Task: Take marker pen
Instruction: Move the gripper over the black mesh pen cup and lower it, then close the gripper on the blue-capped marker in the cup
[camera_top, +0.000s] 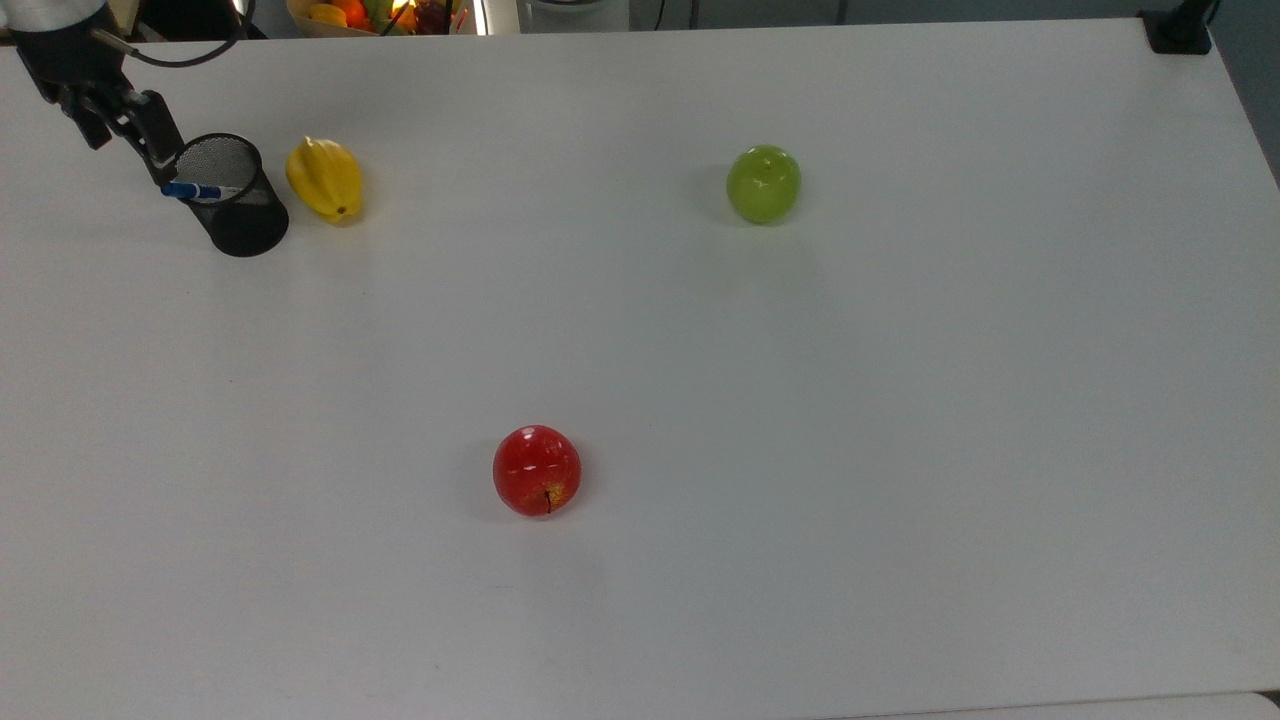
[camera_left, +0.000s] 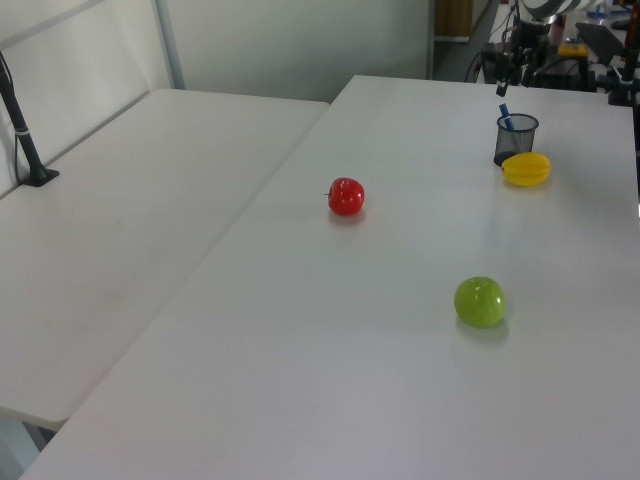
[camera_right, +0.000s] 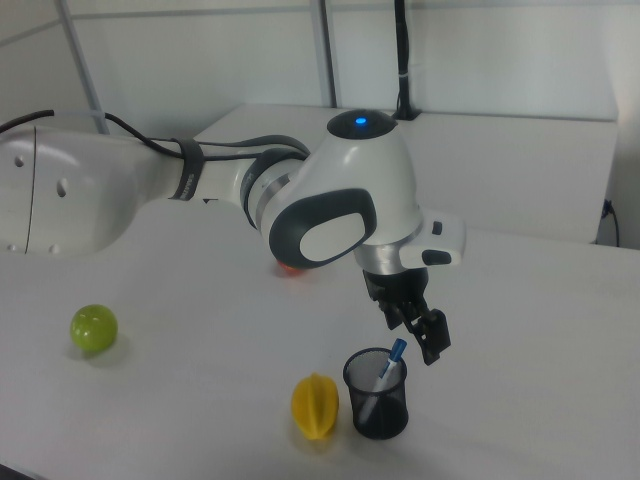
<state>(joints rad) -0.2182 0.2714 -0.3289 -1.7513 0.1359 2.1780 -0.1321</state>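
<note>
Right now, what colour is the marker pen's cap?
Blue; the marker pen shows it best in the top view.

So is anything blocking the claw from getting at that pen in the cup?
Nothing visible. The gripper hangs just above the pen, whose blue cap pokes over the mesh cup's rim. The yellow fruit lies beside the cup, off the path.

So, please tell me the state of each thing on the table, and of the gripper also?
marker pen: leaning in the cup, blue cap up, not gripped
mesh cup: upright, holds the pen
gripper: open, above the cup
starfruit: lying beside the cup
green apple: alone, untouched
red apple: alone, untouched
</note>
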